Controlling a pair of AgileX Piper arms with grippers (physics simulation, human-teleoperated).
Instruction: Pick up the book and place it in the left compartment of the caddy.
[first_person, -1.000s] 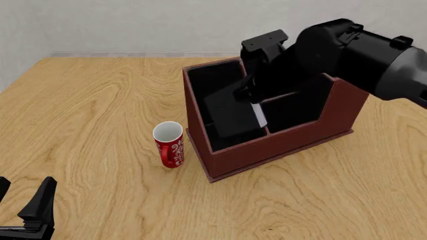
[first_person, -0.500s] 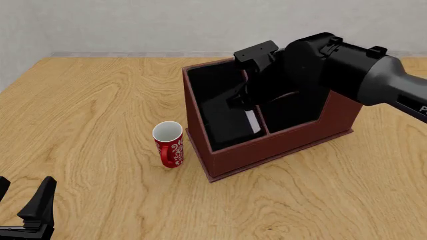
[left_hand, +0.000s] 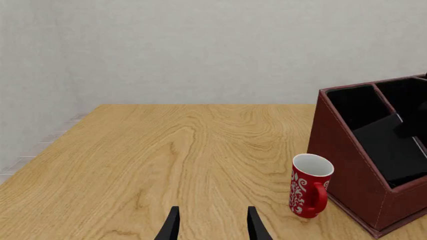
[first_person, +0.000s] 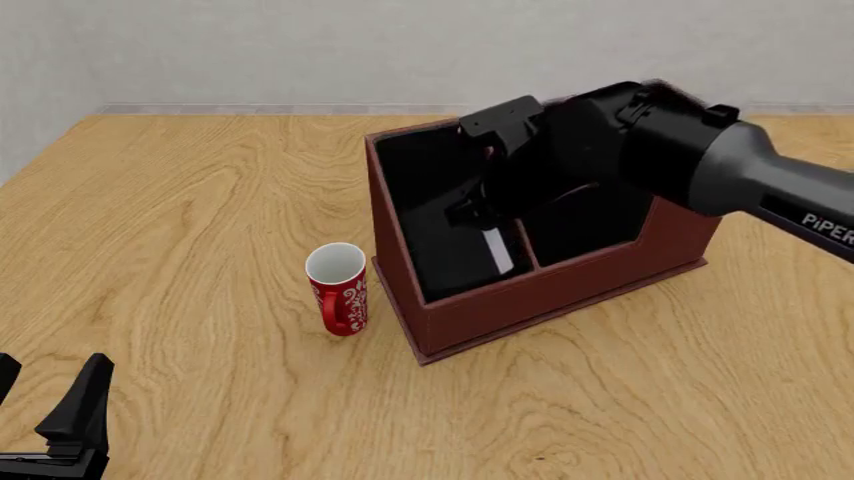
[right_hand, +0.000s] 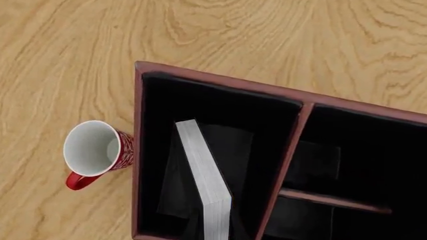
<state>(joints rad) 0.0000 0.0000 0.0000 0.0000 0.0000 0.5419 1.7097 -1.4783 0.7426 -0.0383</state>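
- Placement step is in hand: right arm is reaching down over the caddy (first_person: 561, 285), with the right gripper (first_person: 487, 215) sitting at the mouth of the left compartment (first_person: 434, 200).
- The book (right_hand: 203, 175) is sitting inside the left compartment, tilted, not flat; its white page edge is showing in the right wrist view and as a white sliver in the front view (first_person: 499, 247). It is lying between the caddy's left wall and the divider.
- Right jaws: cannot tell. Arm body is covering them in the front view and only the dark fingertips are showing in the right wrist view, one on each side of the book. Judging by the book running toward that camera, it is probably gripped, but I am not calling it.
- Left gripper (left_hand: 212, 227) is idling at the near left of the table (first_person: 174, 200), fingers apart with bare wood between them, holding nothing.
- Red mug (first_person: 338, 289) is standing upright just left of the caddy's near-left corner, apart from the wall.
- Next move, as I am reading it: lower until the book is resting on the compartment floor or leaning on a wall, let go, then lift straight up.
- Watching for: clipping the divider or left wall on the way out, and dragging the book back up if release is incomplete.
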